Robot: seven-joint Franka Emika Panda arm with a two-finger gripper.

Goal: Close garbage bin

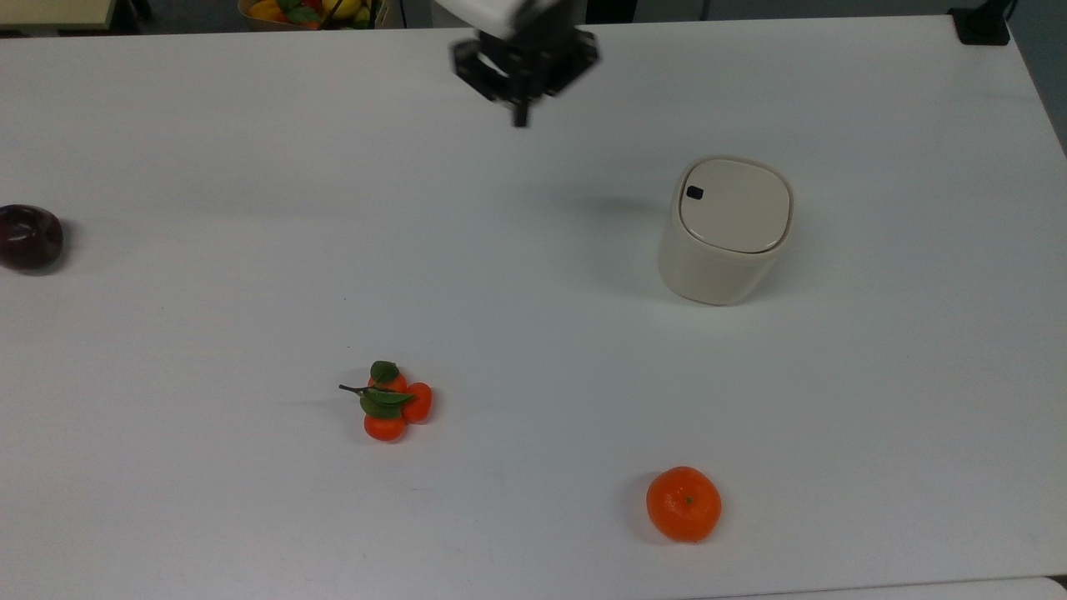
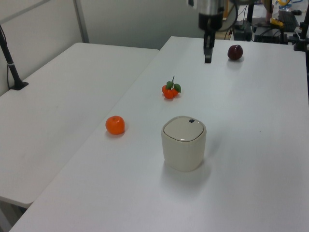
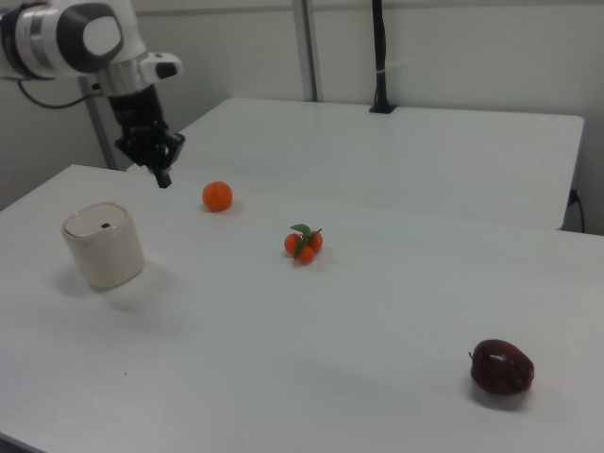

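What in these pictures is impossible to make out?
- Inside of the bin: hidden in the top view by its shut lid.
- The claw: smeared in the top view, so its fingers cannot be told apart.
- The arm above the claw: cut off by the top view's upper edge.
- The fruit basket: cropped by the same edge.

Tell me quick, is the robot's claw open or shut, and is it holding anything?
End effector: shut, holding nothing, raised above the table and away from the garbage bin, whose lid is down.
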